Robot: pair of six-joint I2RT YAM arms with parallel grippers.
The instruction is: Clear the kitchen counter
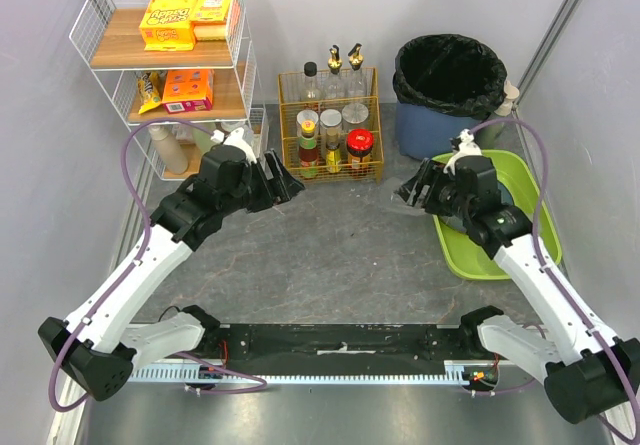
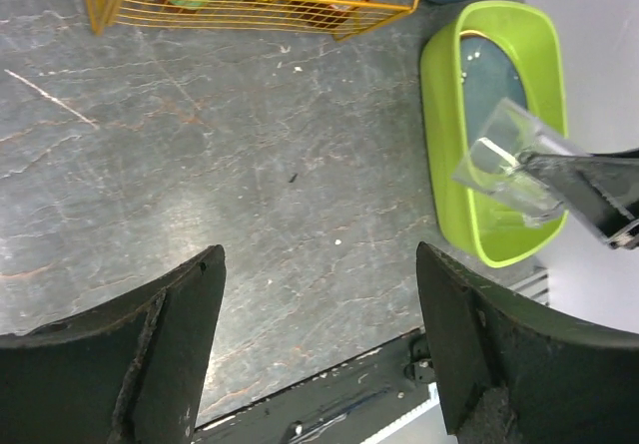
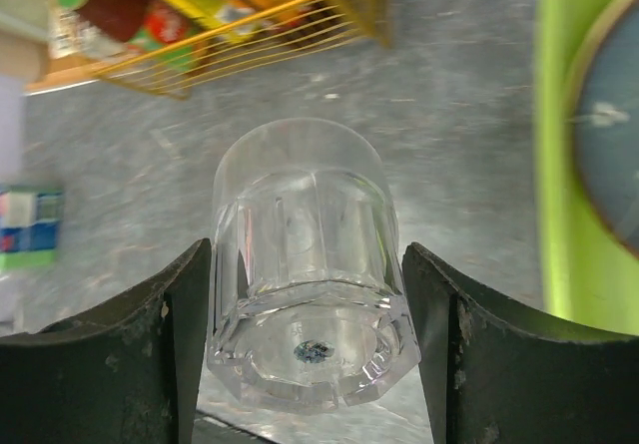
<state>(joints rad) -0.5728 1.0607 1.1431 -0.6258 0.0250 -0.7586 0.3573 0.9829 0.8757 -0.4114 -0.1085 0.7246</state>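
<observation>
Open counter (image 1: 330,255) stretch btwn arms — dark grey, mottled, pale veins. L gripper (image 2: 319,252) spread wide, empty; R gripper (image 3: 305,249) clamps clear glass (image 3: 300,205) beside green tray (image 2: 436,135) rim.

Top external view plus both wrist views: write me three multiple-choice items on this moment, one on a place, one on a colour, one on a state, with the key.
1. Where does the yellow wire basket of bottles stand?
A. on the kitchen counter, between the white rack and the bin
B. on the rack's top shelf
C. inside the bin

2. What colour is the tray by the right arm?
A. blue
B. lime green
C. red

3. What is the right end effector doing?
A. open and empty
B. closed on a clear glass
C. closed on a bottle

Key:
1 A, the overhead view shows it on the stone surface between the two.
2 B, its rim shows lime green in every view.
3 B, the right wrist view shows the glass between both fingers.
</observation>
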